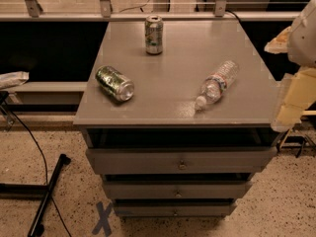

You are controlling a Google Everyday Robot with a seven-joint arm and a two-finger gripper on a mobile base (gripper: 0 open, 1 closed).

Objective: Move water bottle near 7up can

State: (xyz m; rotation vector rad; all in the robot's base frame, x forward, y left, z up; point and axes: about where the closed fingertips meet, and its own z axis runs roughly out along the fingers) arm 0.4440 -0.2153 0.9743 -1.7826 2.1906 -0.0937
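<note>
The water bottle [217, 86], clear and ribbed with a white cap, lies on its side on the right part of the grey cabinet top [173, 102], cap toward the front edge. The 7up can [154, 34], pale silver and light green, stands upright at the back middle of the top. My gripper [296, 100], cream-coloured under a white arm housing, hangs at the right edge of the view, beside the cabinet's right edge. It is to the right of the bottle and touches nothing.
A darker green can [115, 83] lies on its side at the front left of the top. The cabinet has several drawers [180, 159] below. A rail [64, 17] runs behind. A black stand leg and cable [47, 194] lie on the floor at left.
</note>
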